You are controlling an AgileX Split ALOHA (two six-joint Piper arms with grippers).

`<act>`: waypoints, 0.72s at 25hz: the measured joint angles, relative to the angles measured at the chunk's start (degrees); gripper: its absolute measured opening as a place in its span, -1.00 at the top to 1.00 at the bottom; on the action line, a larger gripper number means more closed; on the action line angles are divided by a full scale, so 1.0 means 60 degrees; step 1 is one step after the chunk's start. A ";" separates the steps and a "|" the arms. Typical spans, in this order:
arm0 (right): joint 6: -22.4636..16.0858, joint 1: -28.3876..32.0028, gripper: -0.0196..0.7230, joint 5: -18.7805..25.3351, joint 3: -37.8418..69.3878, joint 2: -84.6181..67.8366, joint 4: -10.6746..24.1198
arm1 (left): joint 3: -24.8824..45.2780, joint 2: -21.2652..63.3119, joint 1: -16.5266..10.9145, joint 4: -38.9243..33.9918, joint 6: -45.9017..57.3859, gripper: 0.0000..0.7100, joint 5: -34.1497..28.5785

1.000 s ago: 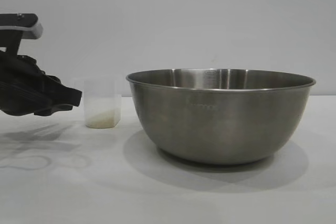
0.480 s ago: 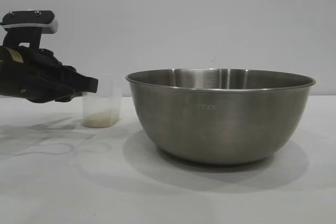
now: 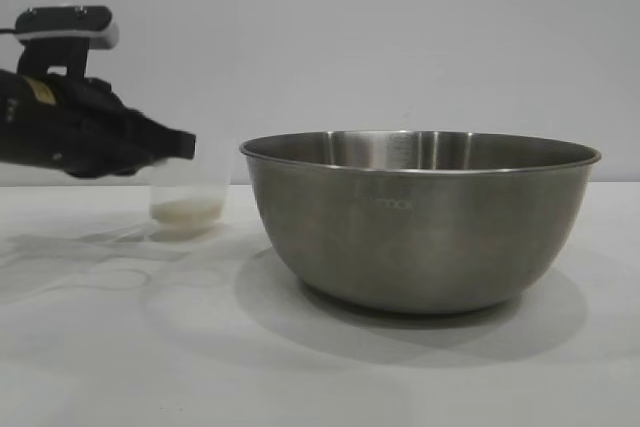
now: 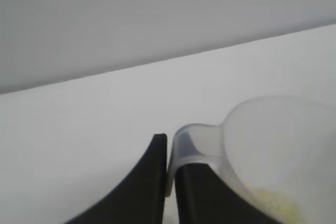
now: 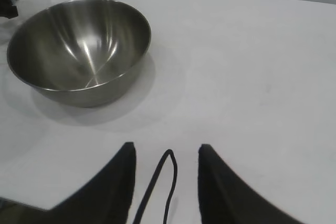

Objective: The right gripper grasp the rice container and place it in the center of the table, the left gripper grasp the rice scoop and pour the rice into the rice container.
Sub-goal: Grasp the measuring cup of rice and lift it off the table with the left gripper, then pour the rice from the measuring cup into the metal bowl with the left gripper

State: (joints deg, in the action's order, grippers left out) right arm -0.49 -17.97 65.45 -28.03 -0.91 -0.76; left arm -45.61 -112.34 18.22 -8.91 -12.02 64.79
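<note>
Exterior view: plain grey wall behind a white flat table (image 3: 120, 367). The large round stainless-steel rice container (image 3: 420, 222) stands at centre. At its 9 o'clock the left gripper (image 3: 185, 144), a black two-fingered claw pointing level, is clamped on the small translucent plastic rice scoop (image 3: 190, 187), which hangs clear of the tabletop with whitish rice (image 3: 187, 212) in its bottom. Advice: keep the cup upright until it clears the rolled rim, then tip slowly.

Left wrist view: jaws pinch the scoop's handle.

Right wrist view: the right gripper (image 5: 165, 156), black, stands apart and empty, parked well back from the bowl.
</note>
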 joint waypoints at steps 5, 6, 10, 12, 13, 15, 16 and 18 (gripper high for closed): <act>0.0000 0.0000 0.32 0.0000 0.0000 0.0000 0.0000 | -0.0587 0.0724 0.0558 -0.1081 -0.2378 1.00 -0.0647; 0.0000 0.0000 0.32 0.0000 0.0000 0.0000 0.0000 | -0.0686 0.0743 0.0766 -0.1162 -0.2984 1.00 -0.0935; 0.0000 0.0000 0.32 0.0000 0.0000 0.0000 0.0000 | -0.0920 0.0756 0.1694 -0.1296 -0.6228 1.00 -0.2140; 0.0000 0.0000 0.32 0.0000 0.0000 0.0000 0.0000 | -0.0920 0.0736 0.2124 -0.1407 -0.8017 1.00 -0.2498; 0.0000 0.0000 0.32 0.0000 0.0000 0.0000 0.0000 | -0.0920 0.0736 0.2297 -0.1442 -0.8981 1.00 -0.2580; 0.0000 -0.0004 0.32 0.0000 0.0000 0.0000 0.0000 | -0.0920 0.0720 0.2549 -0.1481 -1.0543 1.00 -0.2680; 0.0000 -0.0021 0.32 0.0000 0.0000 0.0000 0.0000 | -0.0927 0.0720 0.2622 -0.1602 -1.0976 1.00 -0.2756; 0.0000 -0.0042 0.32 0.0000 0.0000 0.0000 0.0000 | -0.0944 0.0720 0.2733 -0.1977 -1.1579 1.00 -0.2999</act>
State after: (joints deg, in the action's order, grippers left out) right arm -0.49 -18.22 65.45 -28.03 -0.91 -0.76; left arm -51.27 -108.01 34.62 -20.77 -81.50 46.80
